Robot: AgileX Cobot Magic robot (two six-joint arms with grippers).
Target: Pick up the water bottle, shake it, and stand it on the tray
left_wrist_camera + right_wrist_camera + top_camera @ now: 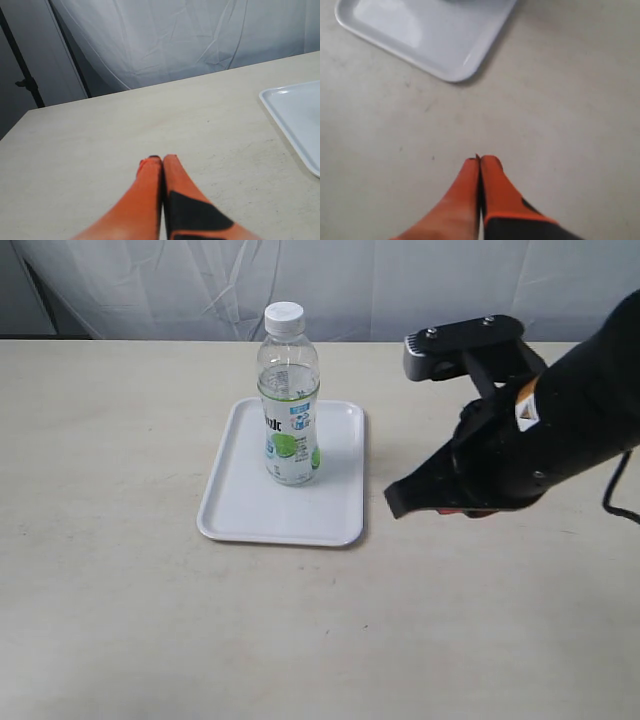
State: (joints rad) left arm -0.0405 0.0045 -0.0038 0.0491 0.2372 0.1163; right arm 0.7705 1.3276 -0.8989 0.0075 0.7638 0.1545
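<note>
The water bottle (289,400), clear with a white cap and a lime-marked label, stands upright on the white tray (245,515) in the exterior view. My right gripper (400,500) hovers over the table just right of the tray, apart from the bottle. In the right wrist view its orange fingers (480,160) are pressed together with nothing between them, and a corner of the tray (430,35) lies ahead. My left gripper (161,159) is shut and empty above bare table. An edge of the tray (300,120) shows off to its side. The exterior view does not show the left arm.
The beige table (120,620) stretches around the tray. A white curtain (200,280) hangs behind the table's far edge. A dark stand (25,80) is beside the curtain in the left wrist view.
</note>
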